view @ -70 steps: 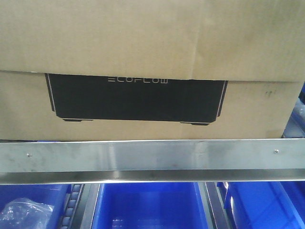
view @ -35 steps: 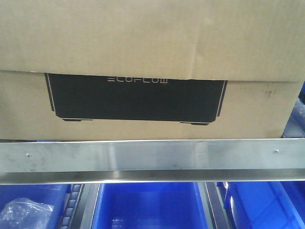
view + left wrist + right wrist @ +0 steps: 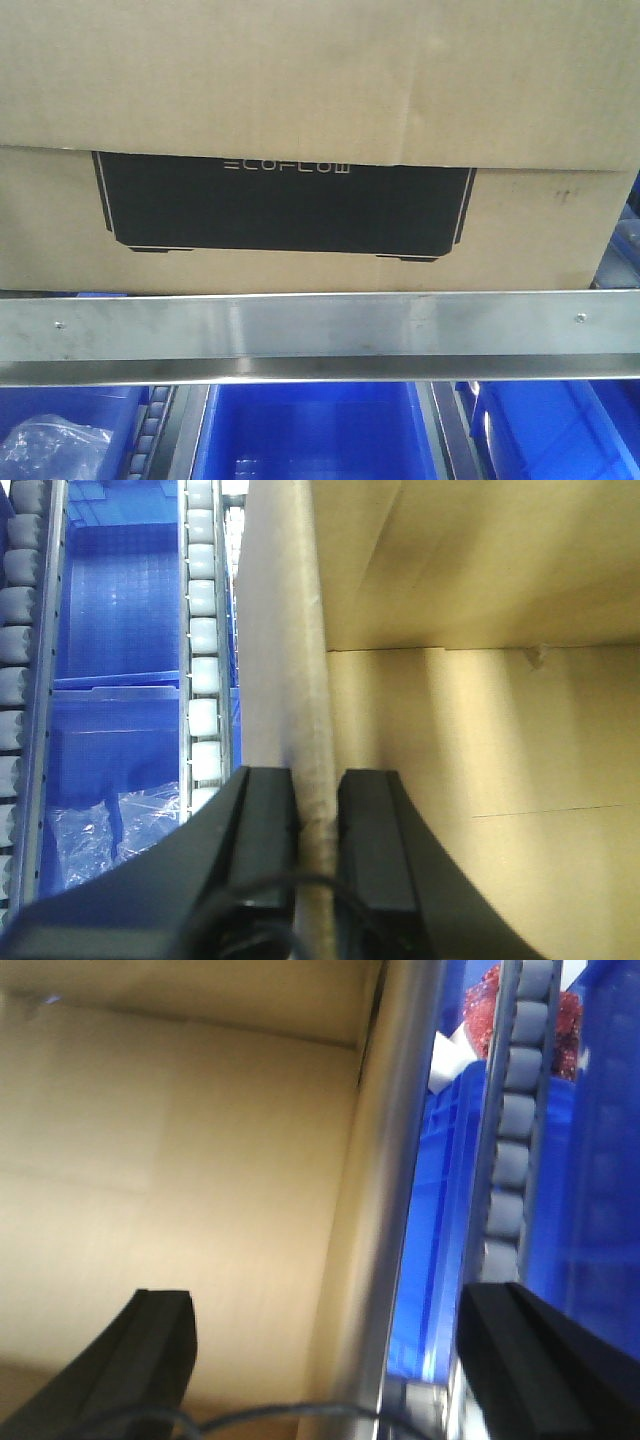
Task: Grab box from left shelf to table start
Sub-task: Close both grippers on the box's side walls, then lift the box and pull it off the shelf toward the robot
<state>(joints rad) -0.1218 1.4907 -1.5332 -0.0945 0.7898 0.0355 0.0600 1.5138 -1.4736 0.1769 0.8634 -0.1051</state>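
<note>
Box (image 3: pixel 300 90) sits on left shelf (image 3: pixel 320 328), just behind the silver rail, black ECOFLOW panel facing out. Left gripper (image 3: pixel 318 792) pinched tight on the box's upright cardboard wall. Right gripper (image 3: pixel 330 1310) spread wide, straddling the other wall (gripping nothing). Blue bins (image 3: pixel 310 430) below.
</note>
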